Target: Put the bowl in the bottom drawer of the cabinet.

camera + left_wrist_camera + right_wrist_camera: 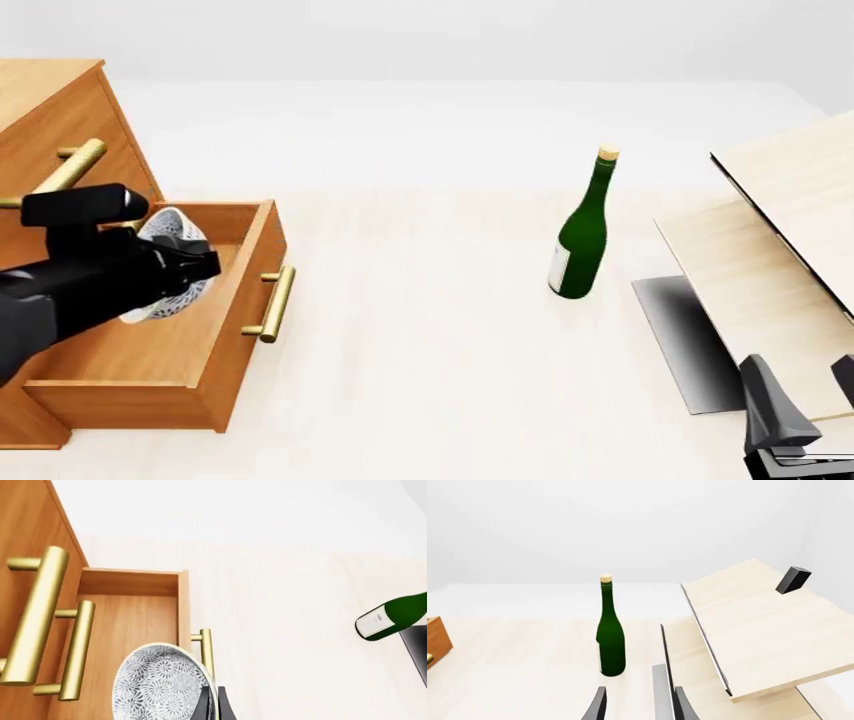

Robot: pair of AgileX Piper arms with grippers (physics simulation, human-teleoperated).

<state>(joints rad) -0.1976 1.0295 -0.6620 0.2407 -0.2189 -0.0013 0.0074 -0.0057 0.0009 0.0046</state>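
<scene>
The cabinet [47, 110] stands at the left with its bottom drawer [140, 350] pulled out, brass handle [271, 305] facing right. My left gripper [184, 268] is shut on the rim of the speckled white bowl [163, 262], which hangs tilted over the drawer's back part. In the left wrist view the bowl [157, 685] sits over the drawer floor [133, 617], with one dark finger [204, 702] on its rim. My right gripper [803, 395] is open and empty at the near right; its fingers [597, 705] stand apart.
A tall green bottle [582, 235] stands upright mid-table, also in the right wrist view [610, 640]. Pale wooden boards [787, 230] slope at the right above a dark strip. Upper brass handles [37, 615] jut out beside the bowl.
</scene>
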